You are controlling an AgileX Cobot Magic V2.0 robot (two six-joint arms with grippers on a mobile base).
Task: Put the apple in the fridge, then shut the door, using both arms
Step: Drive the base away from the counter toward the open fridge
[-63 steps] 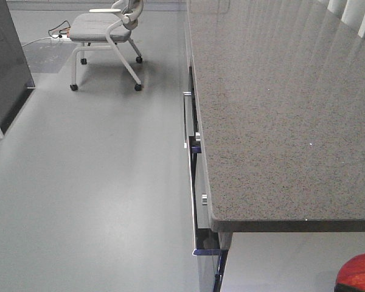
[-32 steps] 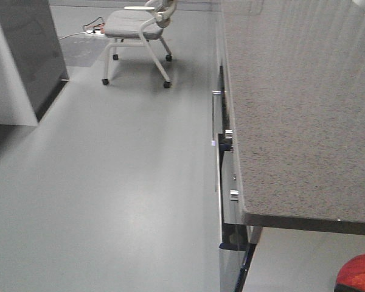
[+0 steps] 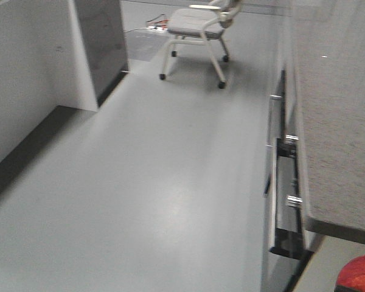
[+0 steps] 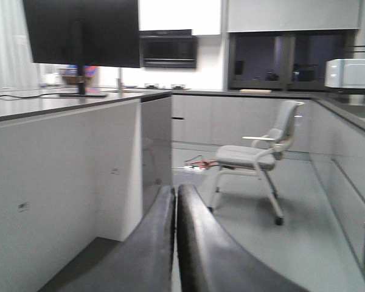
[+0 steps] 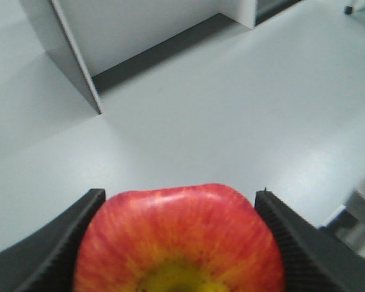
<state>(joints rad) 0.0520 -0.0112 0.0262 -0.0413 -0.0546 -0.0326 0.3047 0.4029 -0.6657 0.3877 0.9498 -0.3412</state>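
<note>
Right gripper (image 5: 179,198) pinches apple (image 5: 179,240) from both sides, carrying it above grey floor (image 5: 231,109). Left gripper (image 4: 175,201) pressed together, empty, presumably spare for closing up.

1 apple (image 5: 179,243), 1 chair (image 4: 246,157), 1 black monitor (image 4: 79,30), 1 white microwave (image 4: 351,73), 1 built-in oven (image 4: 167,52).

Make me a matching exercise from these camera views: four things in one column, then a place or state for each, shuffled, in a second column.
Things
1. apple
2. chair
3. left tool
4. monitor

Places or states
A. standing on the floor
B. shut, holding nothing
C. on a countertop
D. gripped in the right tool

Pairs: 1-D, 2-A, 3-B, 4-C
</note>
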